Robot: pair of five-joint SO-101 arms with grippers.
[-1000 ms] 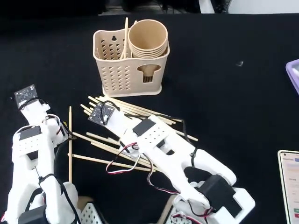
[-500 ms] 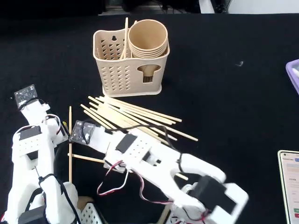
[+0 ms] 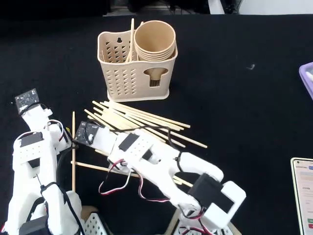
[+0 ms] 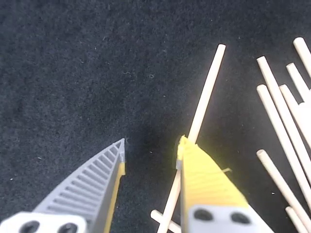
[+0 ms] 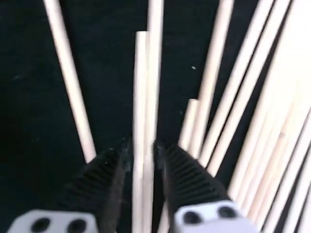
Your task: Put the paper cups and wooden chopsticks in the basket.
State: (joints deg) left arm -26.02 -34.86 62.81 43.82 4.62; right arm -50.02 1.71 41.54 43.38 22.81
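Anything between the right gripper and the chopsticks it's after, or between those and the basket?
Nothing visible. Two chopsticks run straight into the right gripper. Toward the basket, only the other loose chopsticks lie flat on the table. The compartment beside the paper cups has room.

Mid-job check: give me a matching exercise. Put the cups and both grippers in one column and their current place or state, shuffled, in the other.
Things:
1. stack of tan paper cups
2. left gripper
3. right gripper

Place or state:
A. fingers closed around a pair of wooden chopsticks lying in the loose pile
B. fingers open, just above the black table
C. in one compartment of the beige perforated plastic basket

Pairs: 1-C, 2-B, 3-A
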